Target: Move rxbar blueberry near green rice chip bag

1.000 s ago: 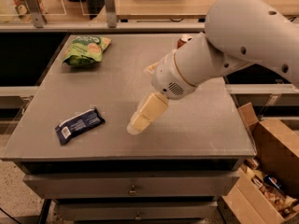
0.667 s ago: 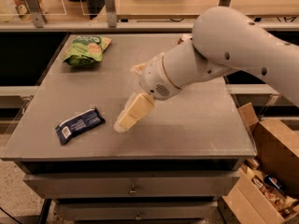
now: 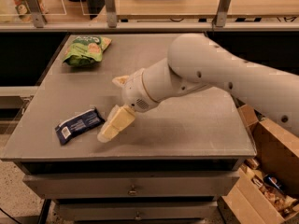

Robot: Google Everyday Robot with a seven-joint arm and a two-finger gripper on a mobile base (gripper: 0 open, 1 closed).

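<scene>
End effector [image 3: 108, 133], cream-coloured and carried on the robot's thick white rounded arm [image 3: 210, 64], hangs low over the front-left part of the grey flat-topped desk [image 3: 196, 134], its tip slanting down toward 7 o'clock. It is spread fully open; it grips nothing.

The rxbar blueberry [image 3: 79, 125], a small flat dark-blue rectangular wrapper with white print and a white barcode patch, lies flat on the desk just beside that tip, at its 9 o'clock. It does not appear to be touched, and its long axis runs roughly from 8 o'clock to 2 o'clock. The green rice chip bag [image 3: 86, 50], a light-green glossy puffy pouch with white lettering, sits well apart from the bar, at about 12 o'clock from it, near the far-left corner of the desk.

The step in hand looks like the reach for the bar. To do it well, the end effector should shift toward 9 o'clock until centred over the wrapper's middle. It should then turn to close across the short width rather than the length, and come down almost onto the desk, since so thin a thing offers little to pinch. Caught by one corner, the slick wrapper would probably slide or buckle. The carry then goes toward 12 o'clock, with the bar set down just short of the bag and without shoving it.
</scene>
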